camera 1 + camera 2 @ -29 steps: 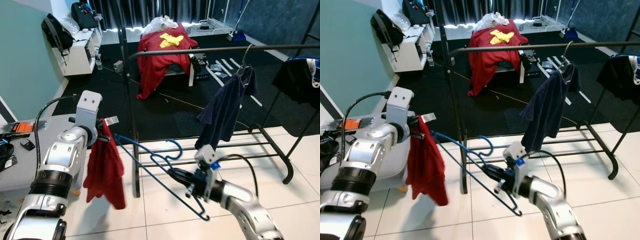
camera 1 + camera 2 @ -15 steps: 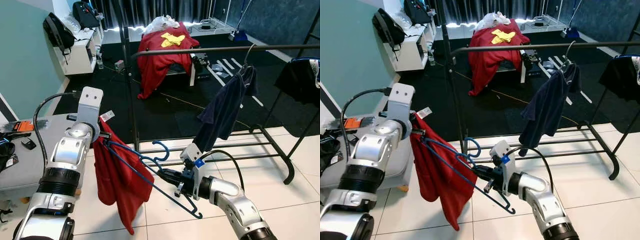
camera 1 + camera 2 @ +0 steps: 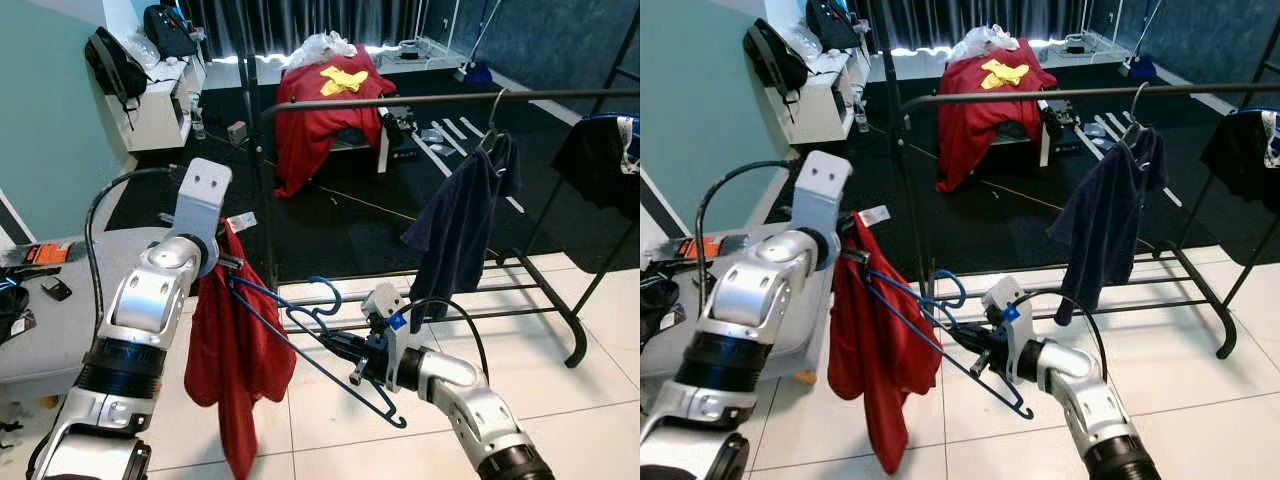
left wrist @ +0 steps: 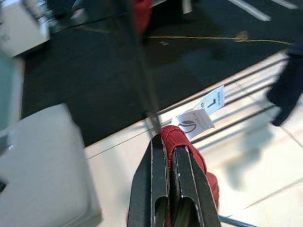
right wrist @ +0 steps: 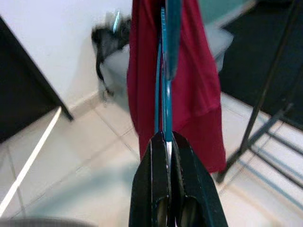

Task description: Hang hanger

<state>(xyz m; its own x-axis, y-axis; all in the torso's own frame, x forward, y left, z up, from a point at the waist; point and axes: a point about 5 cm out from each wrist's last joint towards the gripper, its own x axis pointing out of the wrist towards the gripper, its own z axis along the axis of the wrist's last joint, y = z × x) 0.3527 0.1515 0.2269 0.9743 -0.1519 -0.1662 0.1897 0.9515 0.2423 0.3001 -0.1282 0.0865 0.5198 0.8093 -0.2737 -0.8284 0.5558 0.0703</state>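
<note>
Hanger (image 3: pixel 310 335) sits low between my claws, right claw (image 3: pixel 352 352) clamped on its wire, left claw (image 3: pixel 222 262) pinching the red shirt (image 3: pixel 235 370), and the rail (image 3: pixel 440 99) is up and ahead, so I'd lift forward.

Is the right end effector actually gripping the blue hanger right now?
Touching. The right wrist view shows the right end effector clamped on the blue hanger wire.

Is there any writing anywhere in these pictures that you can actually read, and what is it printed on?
"L": on the upper white tag fixed to the red garment that the left hand pinches.
Round logo on the lower white tag: too blurred to read.
Yellow print on the red cloth at the back: shapes, no readable words.
Nothing else is legible.
</note>
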